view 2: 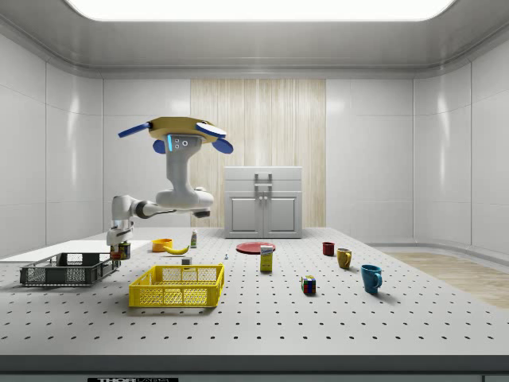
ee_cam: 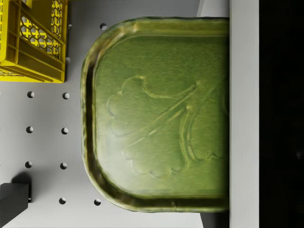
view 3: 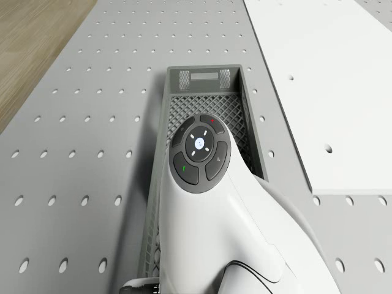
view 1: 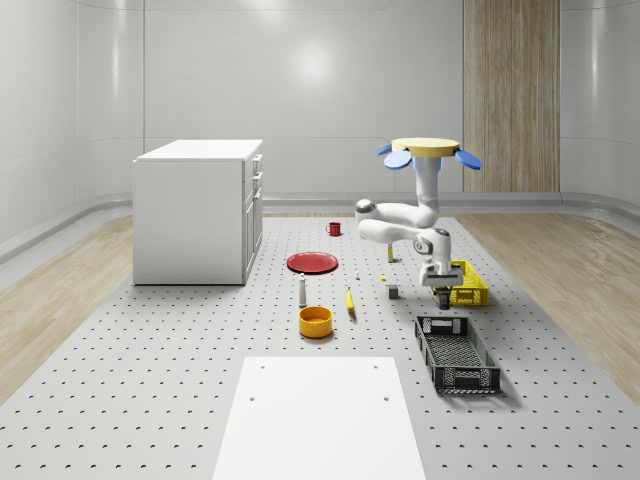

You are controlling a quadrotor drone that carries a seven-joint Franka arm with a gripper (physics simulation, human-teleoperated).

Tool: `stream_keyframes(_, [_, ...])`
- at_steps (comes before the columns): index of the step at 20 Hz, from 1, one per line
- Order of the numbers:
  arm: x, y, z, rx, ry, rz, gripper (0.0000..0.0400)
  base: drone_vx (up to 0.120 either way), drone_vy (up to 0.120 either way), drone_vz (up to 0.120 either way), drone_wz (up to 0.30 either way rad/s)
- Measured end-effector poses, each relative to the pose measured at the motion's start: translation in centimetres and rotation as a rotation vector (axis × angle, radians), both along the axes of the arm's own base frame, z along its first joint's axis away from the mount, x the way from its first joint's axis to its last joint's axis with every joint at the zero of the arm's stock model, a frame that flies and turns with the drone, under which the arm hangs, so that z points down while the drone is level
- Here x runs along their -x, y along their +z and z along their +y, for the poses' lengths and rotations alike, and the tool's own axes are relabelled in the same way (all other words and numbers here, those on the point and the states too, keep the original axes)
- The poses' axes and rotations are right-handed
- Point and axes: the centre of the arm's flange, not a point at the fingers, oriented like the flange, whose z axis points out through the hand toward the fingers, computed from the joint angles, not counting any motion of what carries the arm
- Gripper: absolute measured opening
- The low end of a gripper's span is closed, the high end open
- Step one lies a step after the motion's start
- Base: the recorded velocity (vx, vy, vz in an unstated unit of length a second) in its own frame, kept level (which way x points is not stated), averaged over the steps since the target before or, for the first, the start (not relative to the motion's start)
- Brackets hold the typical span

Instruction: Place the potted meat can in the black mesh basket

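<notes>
Hovering above the table between the yellow crate (view 1: 467,284) and the black mesh basket (view 1: 457,354), the drone (view 1: 428,152) hangs its arm down with the gripper (view 1: 441,290) clamped on the potted meat can (ee_cam: 161,114), just short of the basket's far end. It should carry the can nearer, over the basket's middle, lower, then release. No writing is readable; the can's lid shows only an embossed leaf.
</notes>
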Motion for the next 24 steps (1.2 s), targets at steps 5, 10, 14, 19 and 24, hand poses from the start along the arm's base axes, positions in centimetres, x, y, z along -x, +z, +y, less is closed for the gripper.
stream_keyframes(5, [0.00, 0.00, 0.00, 0.000, 0.000, 0.000, 0.0281, 0.120, 0.000, 0.000, 0.000])
stream_keyframes(10, [0.00, 0.00, 0.00, 0.000, 0.000, 0.000, 0.0281, 0.120, 0.000, 0.000, 0.000])
stream_keyframes(14, [0.00, 0.00, 0.00, 0.000, 0.000, 0.000, 0.0281, 0.120, 0.000, 0.000, 0.000])
stream_keyframes(19, [0.00, 0.00, 0.00, 0.000, 0.000, 0.000, 0.0281, 0.120, 0.000, 0.000, 0.000])
stream_keyframes(24, [0.00, 0.00, 0.00, 0.000, 0.000, 0.000, 0.0281, 0.120, 0.000, 0.000, 0.000])
